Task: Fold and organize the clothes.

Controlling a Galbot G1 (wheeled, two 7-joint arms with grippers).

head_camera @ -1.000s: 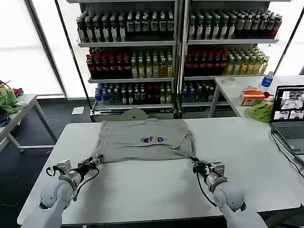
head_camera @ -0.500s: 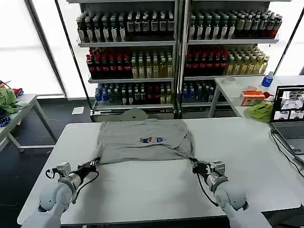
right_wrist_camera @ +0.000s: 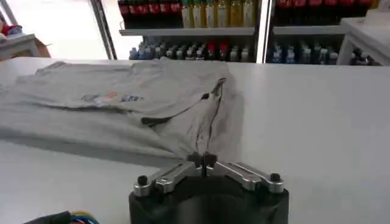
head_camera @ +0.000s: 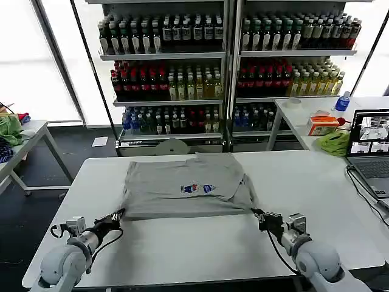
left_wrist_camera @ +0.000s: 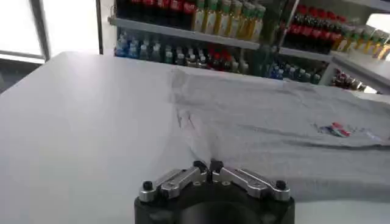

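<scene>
A light grey short-sleeved shirt (head_camera: pixel 182 185) with a small colourful chest print lies spread on the white table (head_camera: pixel 200 243), its near hem towards me. My left gripper (head_camera: pixel 117 215) is shut on the hem's near left corner, and the cloth (left_wrist_camera: pixel 262 131) stretches away from its closed fingertips (left_wrist_camera: pixel 208 166). At the near right corner my right gripper (head_camera: pixel 258 214) is shut on the hem, with the shirt (right_wrist_camera: pixel 140 100) pulled into folds running from its fingertips (right_wrist_camera: pixel 203 159).
A laptop (head_camera: pixel 369 146) with a cable sits at the table's right edge. A second table behind it holds a green cloth (head_camera: pixel 334 142), an orange box and a bottle. Drink shelves (head_camera: pixel 225 67) stand behind. A side table with clothes (head_camera: pixel 9 131) is at far left.
Both grippers have pulled back towards me along the table with the hem held, dragging the shirt nearer and stretching it flatter. The right gripper also shifted slightly right.
</scene>
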